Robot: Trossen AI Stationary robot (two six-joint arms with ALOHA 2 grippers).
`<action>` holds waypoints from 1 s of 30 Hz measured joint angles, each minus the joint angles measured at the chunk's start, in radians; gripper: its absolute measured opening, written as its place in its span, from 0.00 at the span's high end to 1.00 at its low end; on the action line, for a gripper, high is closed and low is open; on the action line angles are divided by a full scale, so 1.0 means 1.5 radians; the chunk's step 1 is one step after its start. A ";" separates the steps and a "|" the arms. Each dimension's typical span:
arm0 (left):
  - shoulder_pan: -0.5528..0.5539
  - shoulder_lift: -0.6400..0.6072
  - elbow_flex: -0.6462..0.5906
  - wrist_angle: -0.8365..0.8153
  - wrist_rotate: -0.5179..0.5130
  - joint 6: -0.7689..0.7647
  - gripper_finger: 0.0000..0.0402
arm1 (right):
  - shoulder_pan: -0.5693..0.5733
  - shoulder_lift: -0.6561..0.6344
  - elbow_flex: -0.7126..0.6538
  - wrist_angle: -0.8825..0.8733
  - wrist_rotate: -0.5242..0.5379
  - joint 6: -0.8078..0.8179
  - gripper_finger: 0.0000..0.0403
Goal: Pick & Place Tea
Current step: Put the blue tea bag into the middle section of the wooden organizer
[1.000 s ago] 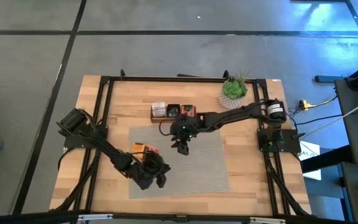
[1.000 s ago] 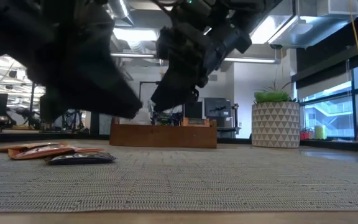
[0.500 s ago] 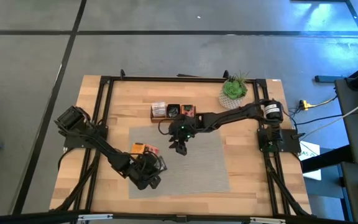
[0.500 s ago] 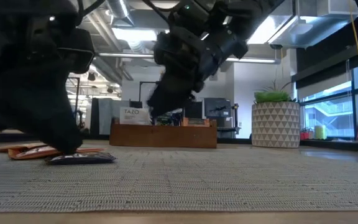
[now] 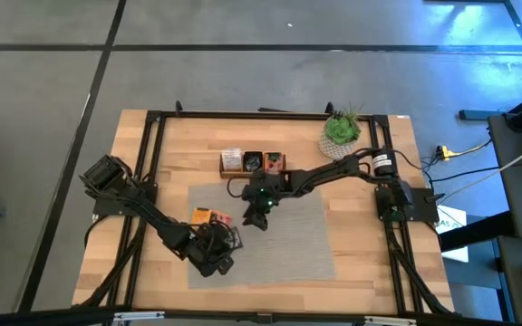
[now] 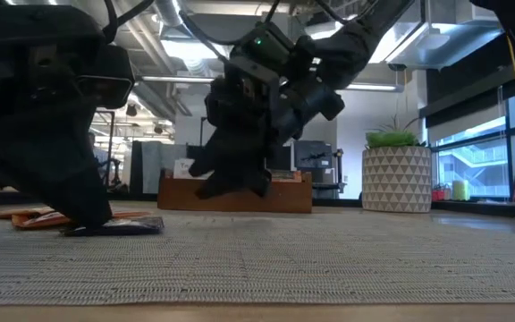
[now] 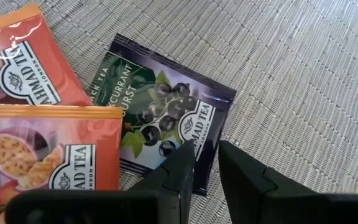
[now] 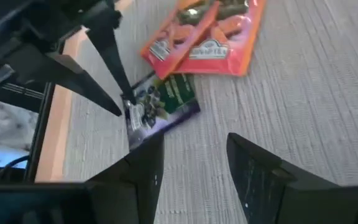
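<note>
Two orange sachets (image 7: 23, 124), one black sachet (image 7: 160, 124) — grey mat (image 7: 291, 74).

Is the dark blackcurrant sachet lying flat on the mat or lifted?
Flat: the dark blackcurrant tea sachet lies on the grey woven mat, the left gripper straddling its edge.

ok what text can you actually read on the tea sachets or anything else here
"AHMAD TEA" on the near orange sachet.
"AHMAD TEA LONDON" on the far orange sachet.
"CURRANT BURST" on the dark sachet; its emblem text reads "AHMAD TEA".
Labels on the sachets in the wooden tray are too small to read.
</note>
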 joint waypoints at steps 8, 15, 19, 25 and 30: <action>0.000 0.003 -0.001 -0.003 0.002 0.083 0.82 | 0.030 -0.001 0.001 0.048 0.000 0.012 0.56; 0.000 0.004 -0.001 -0.003 0.005 0.133 0.82 | 0.054 -0.001 0.001 0.049 0.080 0.042 0.56; 0.000 0.004 -0.002 -0.003 0.005 0.163 0.82 | 0.044 0.008 0.001 0.052 0.065 0.084 0.56; 0.001 0.004 -0.002 -0.003 0.006 0.192 0.82 | 0.037 0.066 0.049 0.048 0.009 0.117 0.56; 0.002 0.004 -0.002 0.000 0.011 0.193 0.82 | 0.040 0.110 0.124 -0.009 -0.019 0.116 0.56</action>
